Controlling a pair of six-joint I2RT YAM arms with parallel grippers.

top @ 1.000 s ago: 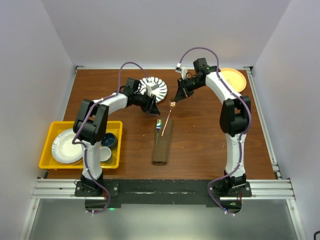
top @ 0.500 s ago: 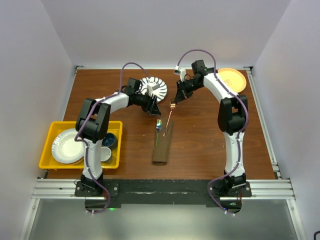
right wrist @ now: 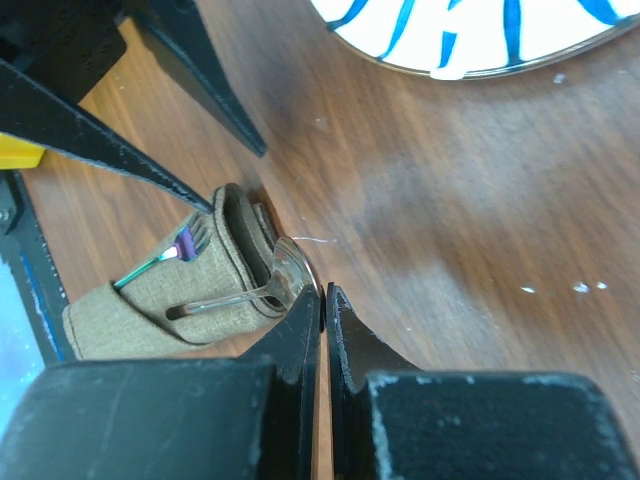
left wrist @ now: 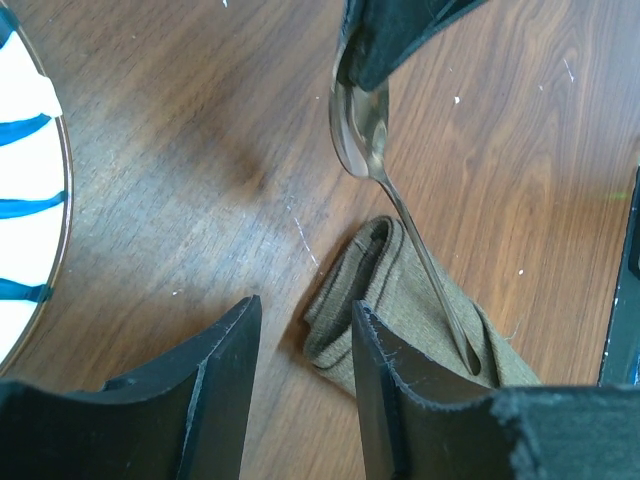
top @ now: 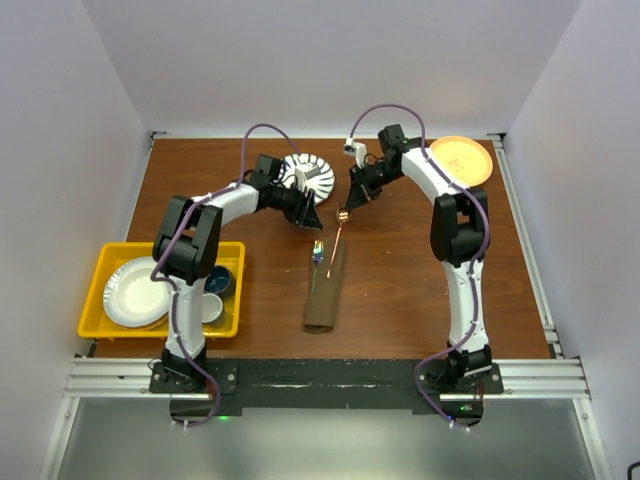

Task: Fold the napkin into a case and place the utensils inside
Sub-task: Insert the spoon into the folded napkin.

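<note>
The olive-brown napkin case [top: 325, 292] lies mid-table, a narrow pocket with its open end facing away from the arm bases. The iridescent fork [top: 317, 250] lies on top of the cloth. My right gripper [top: 349, 203] is shut on the bowl of the copper spoon [top: 338, 232], whose handle slants down over the top of the cloth. In the right wrist view the jaws [right wrist: 323, 296] pinch the spoon bowl [right wrist: 283, 272], with the fork [right wrist: 178, 246] and the case [right wrist: 140, 305] behind. My left gripper [top: 309, 217] is open and empty beside the case end. The left wrist view shows it [left wrist: 303, 335] open, with the spoon [left wrist: 362, 125] over the case [left wrist: 385, 285].
A white plate with blue stripes [top: 306, 172] lies just behind my left gripper. An orange plate [top: 464, 158] lies at the back right. A yellow tray [top: 98, 268] at the left holds white plates and a blue bowl [top: 217, 281].
My right wrist has come down a little with the spoon still in its jaws. The spoon stays slanted over the top of the cloth. The left gripper has barely moved.
</note>
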